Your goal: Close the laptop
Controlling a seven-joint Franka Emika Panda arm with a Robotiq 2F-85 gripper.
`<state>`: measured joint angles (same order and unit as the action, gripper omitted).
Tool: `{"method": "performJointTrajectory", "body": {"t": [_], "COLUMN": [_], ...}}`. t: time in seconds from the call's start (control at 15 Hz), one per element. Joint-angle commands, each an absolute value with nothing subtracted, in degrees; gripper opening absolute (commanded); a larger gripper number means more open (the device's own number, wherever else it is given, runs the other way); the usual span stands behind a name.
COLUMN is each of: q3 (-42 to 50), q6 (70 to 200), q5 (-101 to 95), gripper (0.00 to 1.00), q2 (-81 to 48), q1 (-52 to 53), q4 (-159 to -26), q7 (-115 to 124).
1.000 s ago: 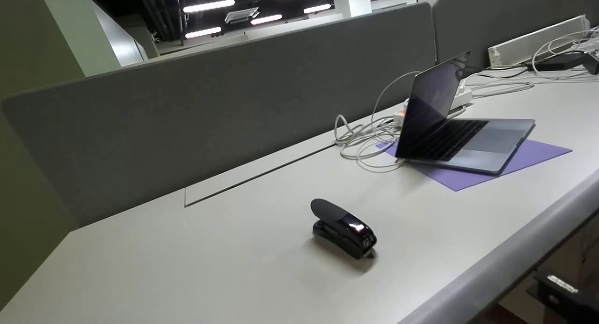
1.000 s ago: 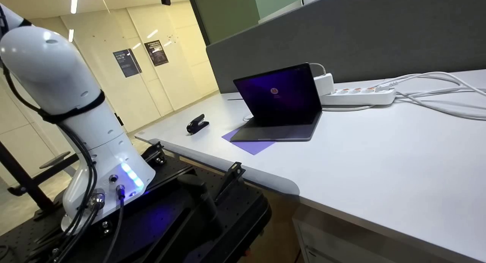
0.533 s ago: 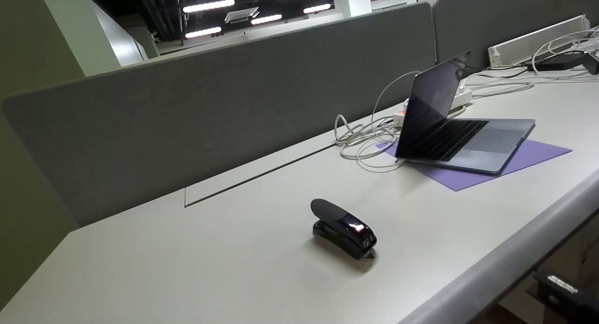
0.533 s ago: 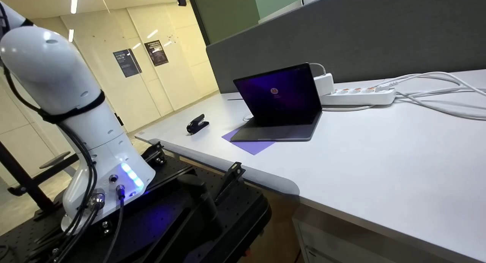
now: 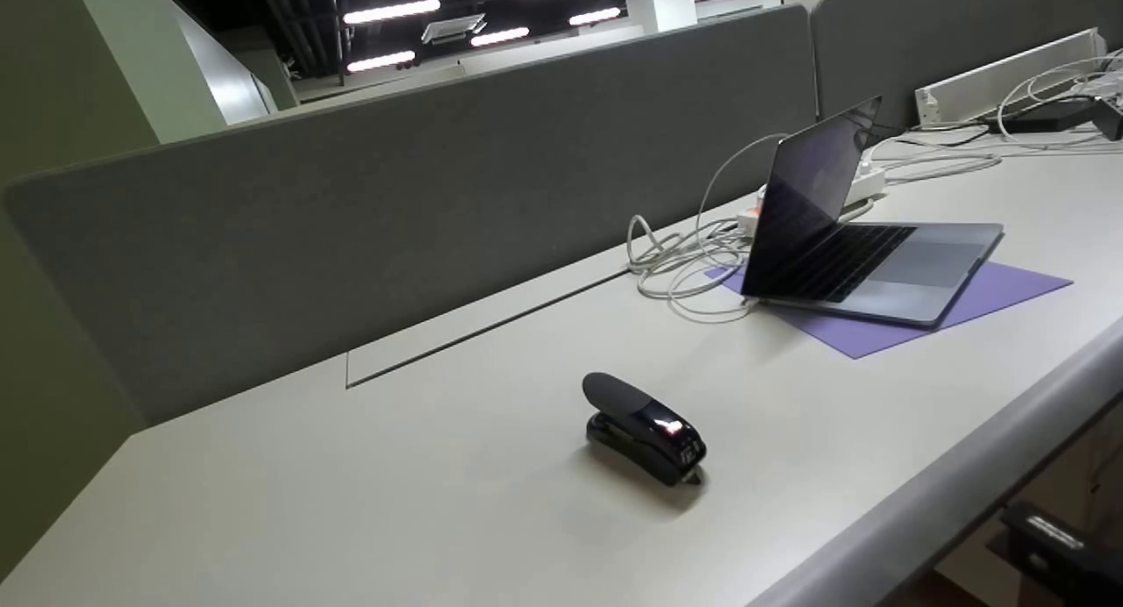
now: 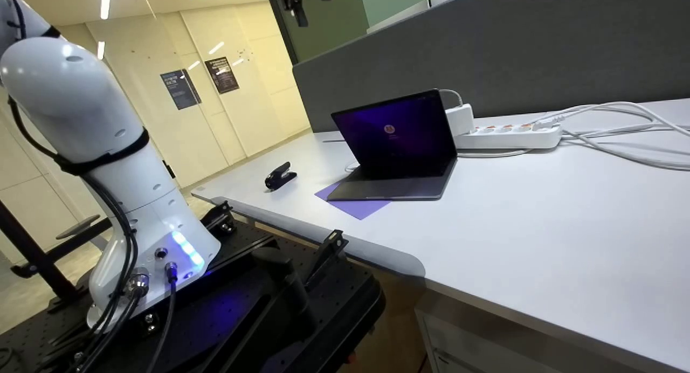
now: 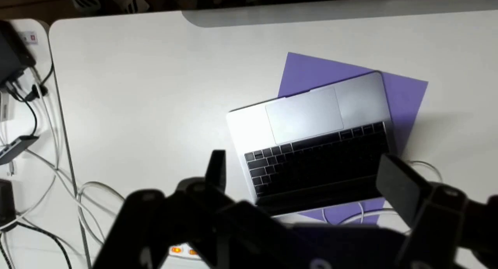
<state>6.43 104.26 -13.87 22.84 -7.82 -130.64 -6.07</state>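
In the wrist view the claw (image 7: 300,160) stands at the bottom of the frame, released, its two fingers (image 7: 402,189) well apart, and the laptop (image 7: 303,115), whose screen (image 6: 399,138) is raised in both exterior views, lies right of the centre, partly upon the purple mat (image 7: 321,68) on the worktop (image 7: 155,90).

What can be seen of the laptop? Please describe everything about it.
The laptop is thin, grey and metallic-looking, and stands open; its screen, leaning back, shows dim purple with a small round icon. The base has black keys and a pale trackpad. It rests partly over the purple mat, partly beyond it over the tabletop, askew to the table edge. A white cable ends near one rear corner; whether plugged in, I cannot tell. The open gripper hangs above without touching.
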Motion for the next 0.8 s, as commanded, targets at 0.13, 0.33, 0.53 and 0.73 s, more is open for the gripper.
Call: {"method": "performJointTrajectory", "body": {"t": [0.13,0.33,0.53,0.73], "q3": [4.2,4.3,4.3,4.7], "q6": [115.2,116.7,117.4,116.2], "q5": [-19.2,-19.3,-19.8,-18.1], "gripper": [1.0,1.0,1.0,1.0], "q2": [15.1,15.3,14.5,11.4], "q1": [-6.6,-6.5,-6.6,-6.6], "q4": [-128.8,-130.2,-129.8,-127.6], "q7": [-5.4,-5.6,-5.6,-5.9]}}
